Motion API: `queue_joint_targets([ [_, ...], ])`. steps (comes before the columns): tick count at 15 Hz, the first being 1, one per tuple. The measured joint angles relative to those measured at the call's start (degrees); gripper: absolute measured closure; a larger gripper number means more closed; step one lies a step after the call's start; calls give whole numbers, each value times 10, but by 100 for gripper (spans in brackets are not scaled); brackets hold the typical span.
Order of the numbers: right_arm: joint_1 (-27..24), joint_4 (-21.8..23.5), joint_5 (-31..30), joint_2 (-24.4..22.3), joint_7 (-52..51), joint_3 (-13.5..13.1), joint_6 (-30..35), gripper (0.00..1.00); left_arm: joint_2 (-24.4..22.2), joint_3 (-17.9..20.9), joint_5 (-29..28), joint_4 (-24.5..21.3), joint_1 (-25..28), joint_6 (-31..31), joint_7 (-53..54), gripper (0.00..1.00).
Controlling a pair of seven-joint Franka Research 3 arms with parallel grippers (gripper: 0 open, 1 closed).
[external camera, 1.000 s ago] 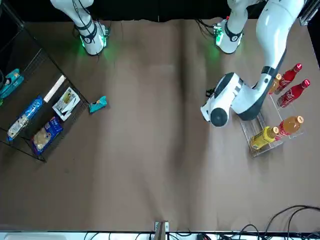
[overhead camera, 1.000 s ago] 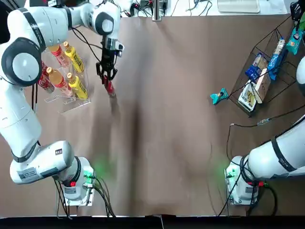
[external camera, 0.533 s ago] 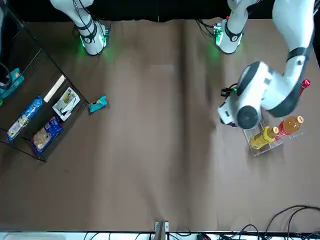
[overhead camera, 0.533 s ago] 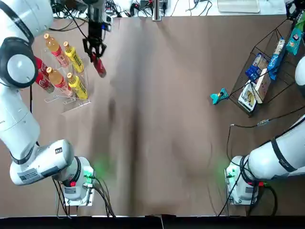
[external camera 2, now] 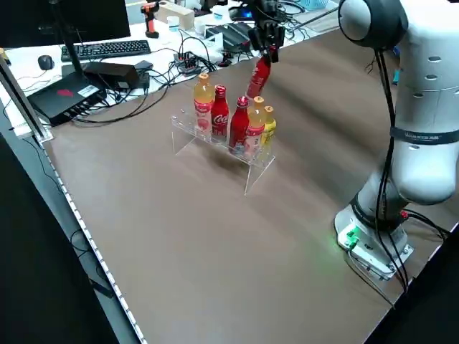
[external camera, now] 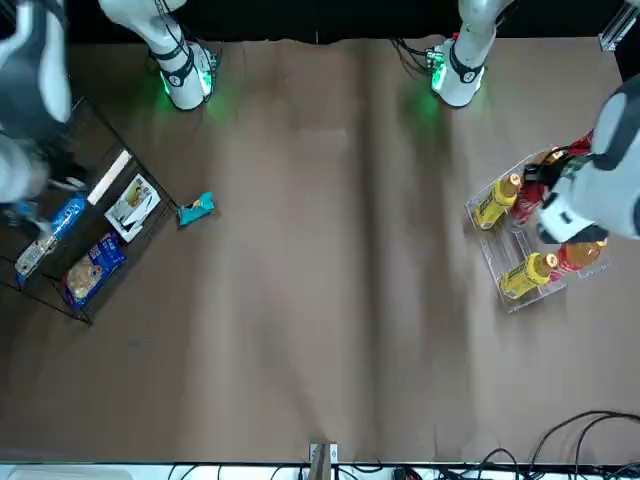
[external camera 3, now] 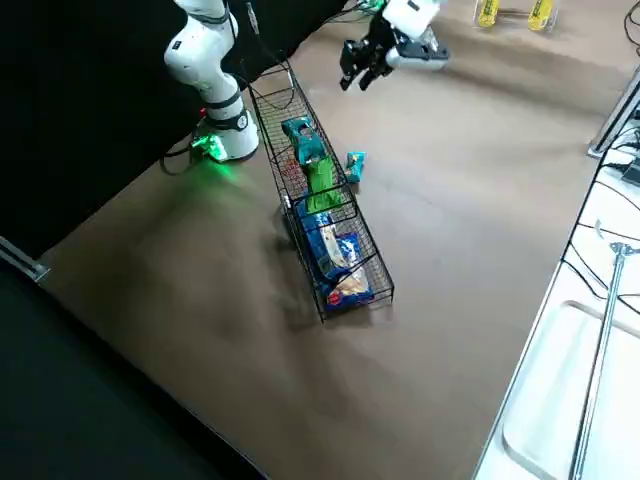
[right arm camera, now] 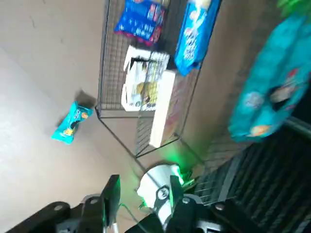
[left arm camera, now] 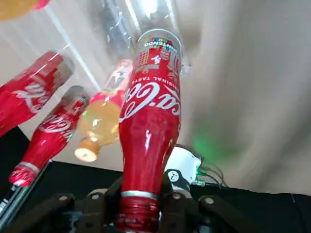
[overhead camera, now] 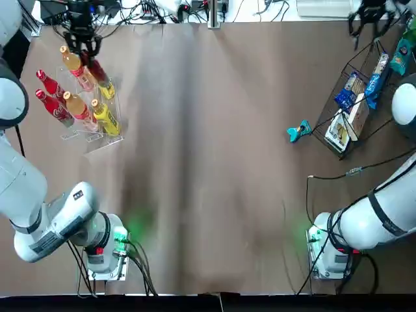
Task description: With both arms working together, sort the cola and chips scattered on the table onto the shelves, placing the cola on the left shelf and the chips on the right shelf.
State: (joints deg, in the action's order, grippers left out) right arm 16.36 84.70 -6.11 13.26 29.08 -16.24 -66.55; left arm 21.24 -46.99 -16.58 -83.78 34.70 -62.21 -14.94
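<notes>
Left gripper [overhead camera: 83, 49]: above the far end of the left shelf [overhead camera: 91, 133], jaws clamped on a cola bottle [left arm camera: 148, 131] by its cap. Two cola bottles [overhead camera: 49, 83] racked. Right gripper [external camera 3: 362, 62]: over the right shelf [external camera 3: 330, 225], jaws spread, empty. One teal chips packet [overhead camera: 298, 130]: on the bench [overhead camera: 214, 162], just beside that shelf.

Left gripper [left arm camera: 141, 213]: fingers cut off by the frame's lower edge, cap of the held cola bottle [left arm camera: 148, 131] visible between them. Right gripper [overhead camera: 369, 14]: motion-blurred in the top view. Clear left shelf [overhead camera: 91, 133]: edges barely discernible against the cloth.
</notes>
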Motion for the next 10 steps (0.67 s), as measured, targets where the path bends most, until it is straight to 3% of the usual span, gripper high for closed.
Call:
queue_joint_targets([
  [4,22,98,72,32,71,0,-91,49,-18,0,0,10,58,3,1,72],
  [10,61,270,82,40,149,0,-268,48,-17,7,0,24,130,-3,49,72],
])
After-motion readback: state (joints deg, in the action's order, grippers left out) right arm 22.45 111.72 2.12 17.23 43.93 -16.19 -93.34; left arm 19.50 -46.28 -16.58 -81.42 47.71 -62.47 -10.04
